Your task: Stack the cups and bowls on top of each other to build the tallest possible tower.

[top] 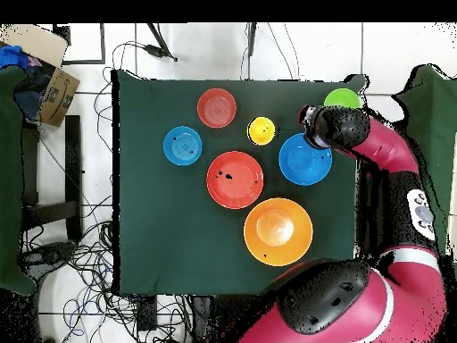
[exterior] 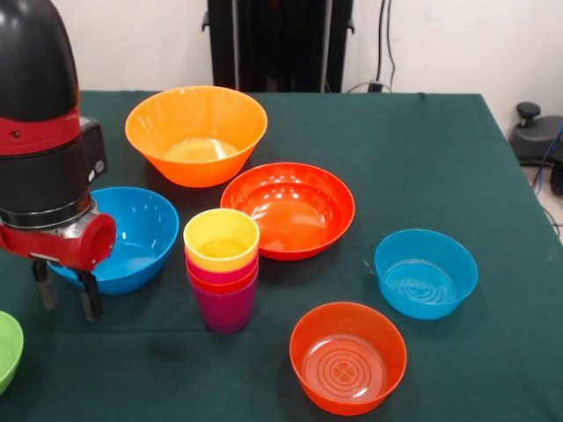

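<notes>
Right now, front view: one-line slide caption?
Sawyer gripper hovers open beside large blue bowl; four-cup tower stands mid-table.

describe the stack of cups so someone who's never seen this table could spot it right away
On the green table, find the wide red-orange bowl near the middle. Beside it, toward the large blue bowl, stands the tower: the only tall narrow thing, purple cup underneath, yellow cup on top.

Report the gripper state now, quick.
Gripper: open and empty, fingers apart, hanging just in front of the large blue bowl and left of the tower.
</notes>
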Controlling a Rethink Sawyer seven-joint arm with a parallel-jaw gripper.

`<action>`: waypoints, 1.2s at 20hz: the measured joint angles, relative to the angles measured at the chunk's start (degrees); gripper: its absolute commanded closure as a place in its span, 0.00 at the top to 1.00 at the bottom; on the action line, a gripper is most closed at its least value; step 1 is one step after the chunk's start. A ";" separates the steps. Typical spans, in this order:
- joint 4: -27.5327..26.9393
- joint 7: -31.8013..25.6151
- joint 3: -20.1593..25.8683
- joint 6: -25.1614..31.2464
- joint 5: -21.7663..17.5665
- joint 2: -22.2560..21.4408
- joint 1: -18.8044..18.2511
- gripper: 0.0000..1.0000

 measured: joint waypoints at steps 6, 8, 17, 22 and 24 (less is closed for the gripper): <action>-0.24 -0.01 1.72 0.00 -2.56 0.08 -1.37 1.00; -0.52 -0.02 2.43 0.01 -3.54 0.16 -1.99 1.00; -3.58 -1.08 5.50 0.01 -7.12 1.57 -4.14 1.00; -4.74 -1.65 7.84 0.01 -8.56 3.07 -5.31 1.00; -5.13 -1.68 9.61 0.01 -9.57 4.04 -6.08 1.00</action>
